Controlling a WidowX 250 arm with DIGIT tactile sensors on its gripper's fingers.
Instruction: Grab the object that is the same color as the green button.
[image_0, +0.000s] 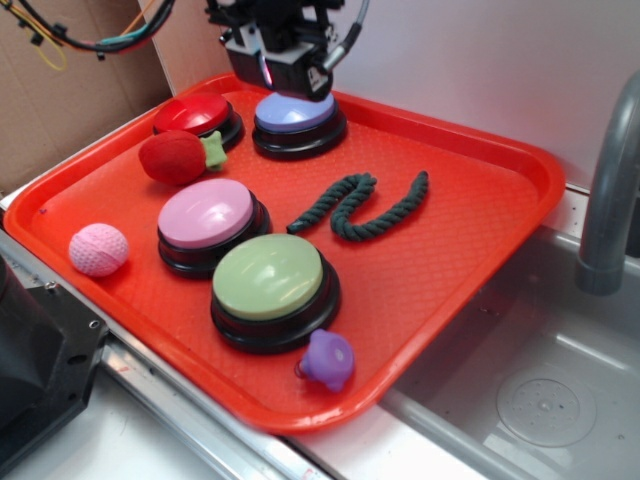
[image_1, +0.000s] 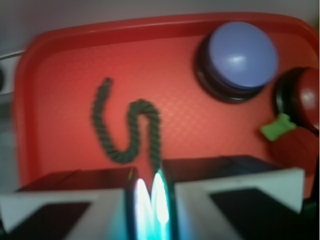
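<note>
— Rope (image_0: 362, 205) where? — Mid-tray (image_0: 470, 250), S-curved, lying crosswise, its near end almost under my gripper (image_1: 150, 197).
— Fingers (image_1: 65, 205)? — Pressed together, holding nothing.

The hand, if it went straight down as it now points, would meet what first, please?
Probably the rope's near end or the bare tray by it, since the hand hangs about over there; depth is unclear.

the hand (image_1: 148, 200) hangs raised, fingers pressed together, empty.
</note>
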